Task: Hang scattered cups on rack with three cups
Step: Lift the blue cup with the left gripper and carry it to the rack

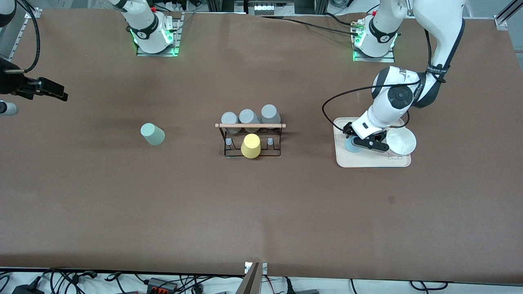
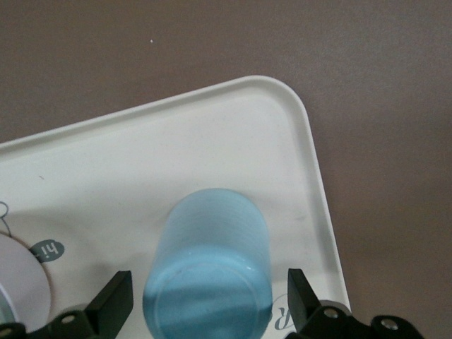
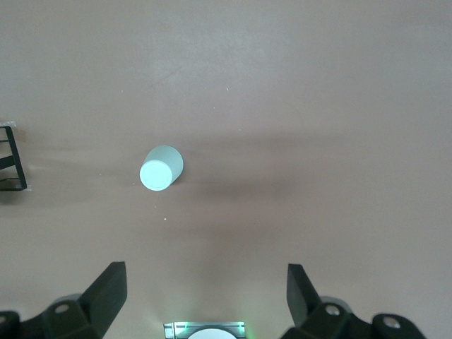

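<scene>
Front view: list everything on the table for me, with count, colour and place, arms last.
rack: one, black wire with wooden rod, mid-table.
grey cups: three, on the rack's row farther from the camera.
yellow cup: one, on the rack's nearer row.
green cup: one, pale sage, on the table toward the right arm's end.
tray: one, cream, toward the left arm's end.
blue cup: one, light blue, on the tray.
white bowl: one, on the tray.
left gripper: fingers open around the blue cup.
right gripper: open, waiting above the table.

White bowl (image 1: 401,141) beside blue cup (image 1: 352,145)
</scene>
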`<action>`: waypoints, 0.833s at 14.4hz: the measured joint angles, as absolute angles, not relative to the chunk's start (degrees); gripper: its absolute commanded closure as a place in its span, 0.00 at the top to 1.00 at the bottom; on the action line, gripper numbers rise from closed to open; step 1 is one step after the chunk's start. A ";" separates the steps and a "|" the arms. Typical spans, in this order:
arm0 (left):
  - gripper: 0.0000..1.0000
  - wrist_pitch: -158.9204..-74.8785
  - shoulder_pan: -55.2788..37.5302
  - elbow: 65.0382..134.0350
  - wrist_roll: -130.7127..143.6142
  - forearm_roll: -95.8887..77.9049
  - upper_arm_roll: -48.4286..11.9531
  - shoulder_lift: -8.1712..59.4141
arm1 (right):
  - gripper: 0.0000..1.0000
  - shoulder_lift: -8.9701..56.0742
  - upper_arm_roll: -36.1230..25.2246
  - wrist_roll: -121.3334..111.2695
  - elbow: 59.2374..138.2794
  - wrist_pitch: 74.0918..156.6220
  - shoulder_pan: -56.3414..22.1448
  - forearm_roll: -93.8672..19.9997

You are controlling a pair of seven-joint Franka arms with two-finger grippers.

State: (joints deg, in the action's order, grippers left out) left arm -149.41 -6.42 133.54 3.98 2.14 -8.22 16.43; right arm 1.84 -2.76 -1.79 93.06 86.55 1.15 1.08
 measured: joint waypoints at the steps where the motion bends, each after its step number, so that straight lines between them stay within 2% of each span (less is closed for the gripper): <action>1: 0.32 -149.46 -6.40 133.54 3.98 2.15 -8.22 16.42 | 1.00 1.84 -2.76 -1.78 93.07 86.50 1.15 1.08; 3: 0.26 -149.78 -6.41 133.35 3.98 2.17 -8.22 16.17 | 1.00 1.84 -2.77 -1.78 93.08 86.46 1.15 1.07; 7: 0.25 -146.19 -6.57 131.19 3.97 2.22 -8.72 12.92 | 1.00 1.84 -2.95 -1.78 93.08 85.82 1.23 1.07; 9: 0.25 -136.68 -6.72 125.70 4.20 2.23 -11.41 10.91 | 1.00 1.84 -2.99 -1.78 93.09 85.69 1.23 1.07; 12: 0.25 -121.58 -7.59 112.18 8.21 2.20 -16.26 10.39 | 1.00 1.84 -2.99 -1.78 93.09 85.69 1.23 1.06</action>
State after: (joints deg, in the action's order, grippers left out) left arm -121.58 -7.59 112.18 8.21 2.20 -16.26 10.39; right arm 1.84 -2.99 -1.78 93.09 85.69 1.23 1.06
